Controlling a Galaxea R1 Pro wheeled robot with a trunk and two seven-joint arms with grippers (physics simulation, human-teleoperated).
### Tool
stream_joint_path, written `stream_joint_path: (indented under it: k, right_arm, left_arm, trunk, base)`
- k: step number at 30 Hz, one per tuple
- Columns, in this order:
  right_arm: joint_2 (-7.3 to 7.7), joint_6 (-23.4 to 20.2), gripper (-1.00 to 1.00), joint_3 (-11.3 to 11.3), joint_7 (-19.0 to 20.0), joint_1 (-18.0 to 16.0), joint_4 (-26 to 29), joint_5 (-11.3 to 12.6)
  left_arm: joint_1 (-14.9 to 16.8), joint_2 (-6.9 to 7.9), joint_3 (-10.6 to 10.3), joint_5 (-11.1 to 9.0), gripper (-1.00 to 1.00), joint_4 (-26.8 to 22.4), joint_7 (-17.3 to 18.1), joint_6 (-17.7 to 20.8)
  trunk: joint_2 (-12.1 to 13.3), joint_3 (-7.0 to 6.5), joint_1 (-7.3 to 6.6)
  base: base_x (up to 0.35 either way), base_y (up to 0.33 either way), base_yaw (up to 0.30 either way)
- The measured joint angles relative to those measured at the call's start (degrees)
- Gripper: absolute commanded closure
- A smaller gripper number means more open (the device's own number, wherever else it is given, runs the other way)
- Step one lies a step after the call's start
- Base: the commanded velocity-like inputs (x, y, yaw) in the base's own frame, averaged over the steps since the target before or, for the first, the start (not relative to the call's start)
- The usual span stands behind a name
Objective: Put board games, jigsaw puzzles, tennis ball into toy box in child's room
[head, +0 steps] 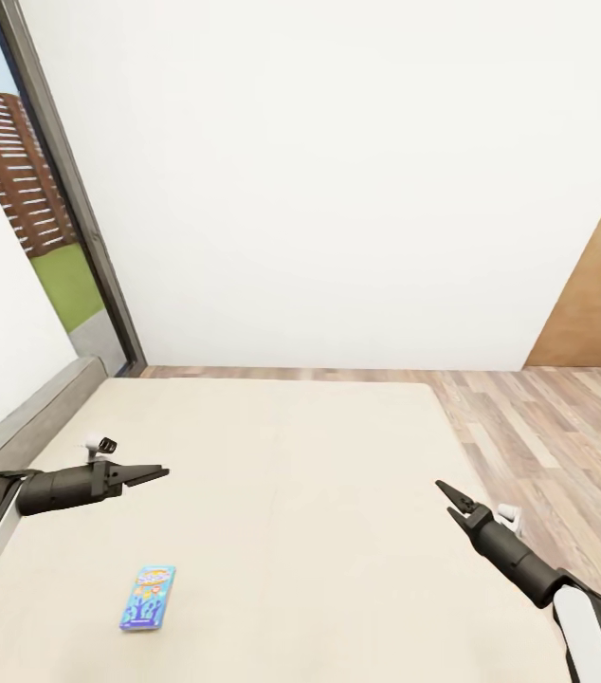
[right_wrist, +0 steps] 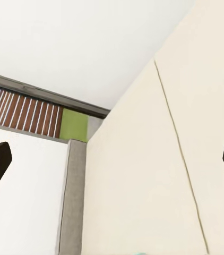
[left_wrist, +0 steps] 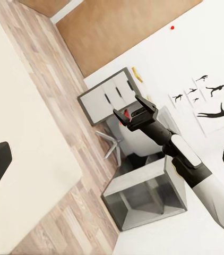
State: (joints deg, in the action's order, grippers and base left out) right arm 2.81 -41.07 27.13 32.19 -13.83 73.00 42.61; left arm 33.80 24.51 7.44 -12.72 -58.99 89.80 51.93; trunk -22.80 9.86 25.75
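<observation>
One board game (head: 148,597) lies flat on the cream bed (head: 319,493), near its front left area. The box is a slim rectangle, blue with a colourful printed top, long axis running roughly front to back; the print is too small to read.

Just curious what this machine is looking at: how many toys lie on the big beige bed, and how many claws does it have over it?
Flat blue board game box on the beige bed: 1
Black grippers, left and right: 2
Total: 3
</observation>
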Motion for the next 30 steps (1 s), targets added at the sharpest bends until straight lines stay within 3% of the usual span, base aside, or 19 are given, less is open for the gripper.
stream_joint_path:
  k: [11,23,25,28,30]
  right_arm:
    - [-0.14,0.1,-1.0,0.0,-0.3,0.0,0.0,-0.1]
    - [-0.35,0.4,-1.0,-0.5,-0.7,0.0,0.7,-0.7]
    - [-0.38,0.4,-1.0,-0.9,-1.8,0.0,0.9,-0.9]
    - [-0.35,0.4,-1.0,-2.3,-5.9,0.0,1.0,-1.0]
    - [-0.33,0.1,-1.0,-4.8,-13.2,-0.4,1.4,-0.9]
  left_arm:
    - [0.0,-0.01,0.0,0.0,-1.0,0.0,0.0,-0.1]
    - [0.0,-0.04,-0.3,0.3,-1.0,0.1,0.0,0.0]
    - [0.0,-0.1,-0.3,1.4,-1.0,0.2,-1.7,0.0]
    - [0.1,-0.58,-0.2,3.6,-1.0,0.3,-7.6,0.2]
    - [0.4,-2.71,-0.1,5.2,-1.0,0.4,-15.4,0.4]
  trunk:
    - [0.0,0.0,0.0]
    - [0.0,0.0,0.0]
    - [0.0,0.0,0.0]
    - [0.0,0.0,0.0]
    - [0.0,0.0,0.01]
  base:
    - [0.0,0.255,0.0]
    - [0.0,0.034,0.0]
    - [0.0,0.002,0.0]
    - [0.0,0.001,0.0]
    - [0.0,0.0,0.0]
